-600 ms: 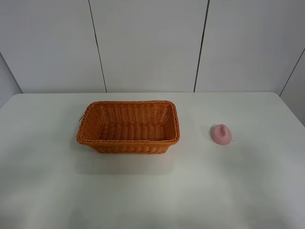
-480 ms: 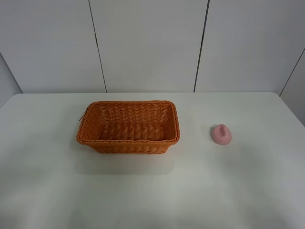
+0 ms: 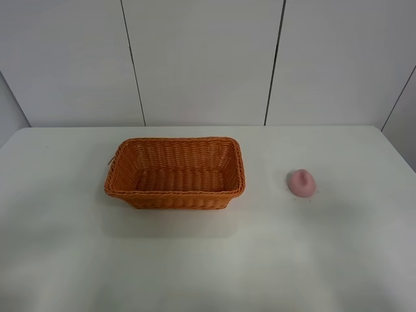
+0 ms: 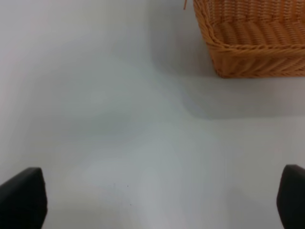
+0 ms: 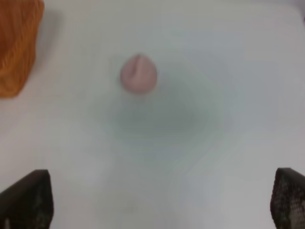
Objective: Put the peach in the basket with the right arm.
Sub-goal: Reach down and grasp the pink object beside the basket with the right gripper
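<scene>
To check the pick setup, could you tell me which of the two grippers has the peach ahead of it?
The right gripper: the peach lies ahead of it, whereas the left gripper faces only a corner of the basket.

wall (image 3: 201,58): white panels, dark seams | table (image 3: 208,260): white, possibly matte

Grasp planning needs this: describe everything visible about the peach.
The peach is small, matte pink and rounded, with a blunt tip on top and a faint crease seen from the right wrist. It sits on the white table, right of the basket and clear of it. Only the table touches it.
</scene>
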Robot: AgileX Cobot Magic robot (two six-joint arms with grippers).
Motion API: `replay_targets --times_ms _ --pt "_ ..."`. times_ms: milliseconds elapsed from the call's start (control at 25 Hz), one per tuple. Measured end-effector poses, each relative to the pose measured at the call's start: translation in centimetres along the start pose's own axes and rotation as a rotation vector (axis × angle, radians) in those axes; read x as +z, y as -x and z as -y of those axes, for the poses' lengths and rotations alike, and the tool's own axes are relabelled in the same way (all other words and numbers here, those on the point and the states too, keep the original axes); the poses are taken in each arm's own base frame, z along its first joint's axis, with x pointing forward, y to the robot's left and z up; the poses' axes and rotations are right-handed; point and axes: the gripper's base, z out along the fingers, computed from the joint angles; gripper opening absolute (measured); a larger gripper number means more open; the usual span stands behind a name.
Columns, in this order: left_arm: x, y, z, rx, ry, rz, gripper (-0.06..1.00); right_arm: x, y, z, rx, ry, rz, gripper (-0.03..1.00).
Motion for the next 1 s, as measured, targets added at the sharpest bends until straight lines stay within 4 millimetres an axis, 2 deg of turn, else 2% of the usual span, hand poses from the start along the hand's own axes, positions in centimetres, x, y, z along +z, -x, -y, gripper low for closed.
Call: replay_targets --times_ms 160,280,520,680,800,920,1000 --pt "0.0 0.0 0.0 0.000 0.000 0.000 0.99 3.9 4.2 0.0 0.006 -0.003 -0.179 0.70" --pt "0.0 0.0 0.0 0.000 0.000 0.000 0.99 8.3 7.1 0.1 0.010 -0.006 -0.309 0.70" --pt "0.0 0.0 0.0 0.000 0.000 0.000 0.99 19.6 11.2 0.3 0.016 -0.011 -0.561 0.70" --pt "0.0 0.0 0.0 0.000 0.000 0.000 0.99 26.5 12.8 0.4 0.019 -0.011 -0.655 0.70" --pt "0.0 0.0 0.0 0.000 0.000 0.000 0.99 30.7 13.4 0.5 0.021 -0.011 -0.707 0.70" --pt "0.0 0.0 0.0 0.000 0.000 0.000 0.99 33.8 13.8 0.5 0.025 -0.007 -0.745 0.70" --pt "0.0 0.0 0.0 0.000 0.000 0.000 0.99 35.2 14.0 0.0 0.019 0.003 -0.760 0.70"
